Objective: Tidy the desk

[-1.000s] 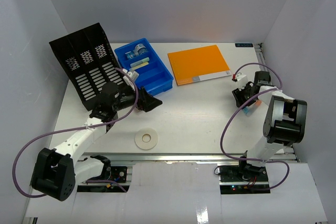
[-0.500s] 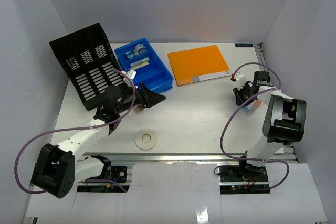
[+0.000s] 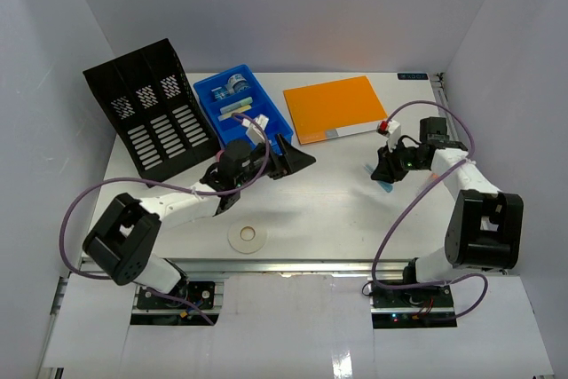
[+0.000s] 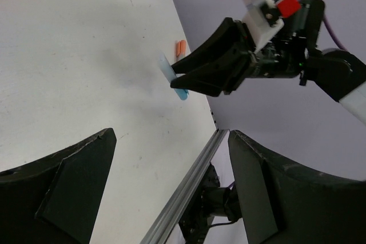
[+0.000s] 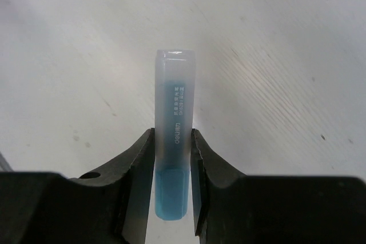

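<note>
On the right side of the white desk (image 3: pixel 337 197), my right gripper (image 3: pixel 383 175) is shut on a blue highlighter (image 3: pixel 388 186) with a frosted clear cap. In the right wrist view the highlighter (image 5: pixel 174 101) sticks out between the two black fingers of the gripper (image 5: pixel 172 138), held by its lower body, above the desk surface. My left gripper (image 3: pixel 297 159) is open near the desk's middle, just in front of the blue tray, and holds nothing. In the left wrist view its fingers (image 4: pixel 74 181) frame the right gripper (image 4: pixel 189 75) and the highlighter (image 4: pixel 173 76).
A black slotted file rack (image 3: pixel 151 108) stands at the back left. Beside it are a blue compartment tray (image 3: pixel 266 130) with small items and an orange notebook (image 3: pixel 335 108). A white tape roll (image 3: pixel 248 236) lies near the front rail. A small orange piece (image 4: pixel 180 46) lies to the right of the right gripper.
The left arm has swung right, from beside the file rack to in front of the blue tray, still open. The right gripper has shut on the highlighter and carried it left.
</note>
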`<state>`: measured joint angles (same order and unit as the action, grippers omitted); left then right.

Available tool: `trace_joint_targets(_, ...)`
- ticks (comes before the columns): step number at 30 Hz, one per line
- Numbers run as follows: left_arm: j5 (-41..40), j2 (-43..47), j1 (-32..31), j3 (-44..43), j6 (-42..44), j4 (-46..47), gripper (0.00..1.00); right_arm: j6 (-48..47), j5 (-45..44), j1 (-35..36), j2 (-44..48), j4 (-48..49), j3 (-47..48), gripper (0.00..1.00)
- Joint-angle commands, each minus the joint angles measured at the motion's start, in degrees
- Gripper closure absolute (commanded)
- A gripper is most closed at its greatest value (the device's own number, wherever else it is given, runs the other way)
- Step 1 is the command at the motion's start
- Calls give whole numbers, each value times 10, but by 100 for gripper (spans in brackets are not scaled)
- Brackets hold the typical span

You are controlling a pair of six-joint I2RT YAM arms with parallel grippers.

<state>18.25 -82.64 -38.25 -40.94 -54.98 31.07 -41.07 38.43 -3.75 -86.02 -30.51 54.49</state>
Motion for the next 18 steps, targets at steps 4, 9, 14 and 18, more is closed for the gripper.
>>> trace_joint_targets(4, -75, -88, -46, -78, -31, 32, 11, 85, 148, 72, 71, 7, -14, 88)
trace_joint_targets(9, -114, -164, -73, -134, -54, 19, 14, 103, 152, 79, 92, 39, -30, 90)
trace_joint_targets(14, -121, -221, -91, -192, -66, 18, 19, 111, 135, 80, 105, 62, -44, 90)
trace_joint_targets(18, -128, -252, -101, -224, -66, 10, 21, 123, 122, 80, 111, 81, -49, 90)
